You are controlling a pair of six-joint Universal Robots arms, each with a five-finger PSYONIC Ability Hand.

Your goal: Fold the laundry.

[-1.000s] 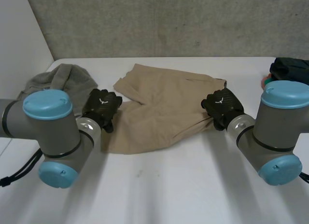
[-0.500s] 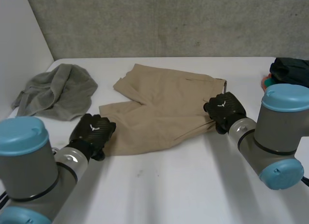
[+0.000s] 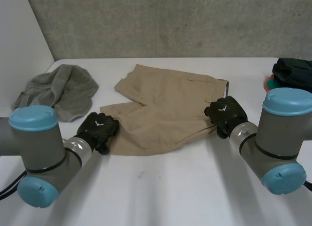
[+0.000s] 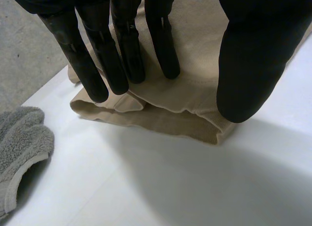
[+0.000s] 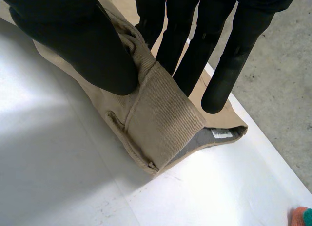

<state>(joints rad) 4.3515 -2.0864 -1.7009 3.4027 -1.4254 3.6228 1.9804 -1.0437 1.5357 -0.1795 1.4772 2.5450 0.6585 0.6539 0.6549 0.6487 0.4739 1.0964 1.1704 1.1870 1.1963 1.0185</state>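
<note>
shorts on table centre | towel to their left | clothes pile at right edge

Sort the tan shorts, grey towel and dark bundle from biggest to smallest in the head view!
1. tan shorts
2. grey towel
3. dark bundle, unsure: the picture's edge cuts it off.

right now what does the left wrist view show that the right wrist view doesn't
Left wrist only: the left hand with straight fingers over a leg hem of the tan shorts, and the grey cloth lying beside them. Right wrist only: the right hand pinching the waistband between thumb and fingers, with a white label inside it. Both: the shorts lying on the white table.
</note>
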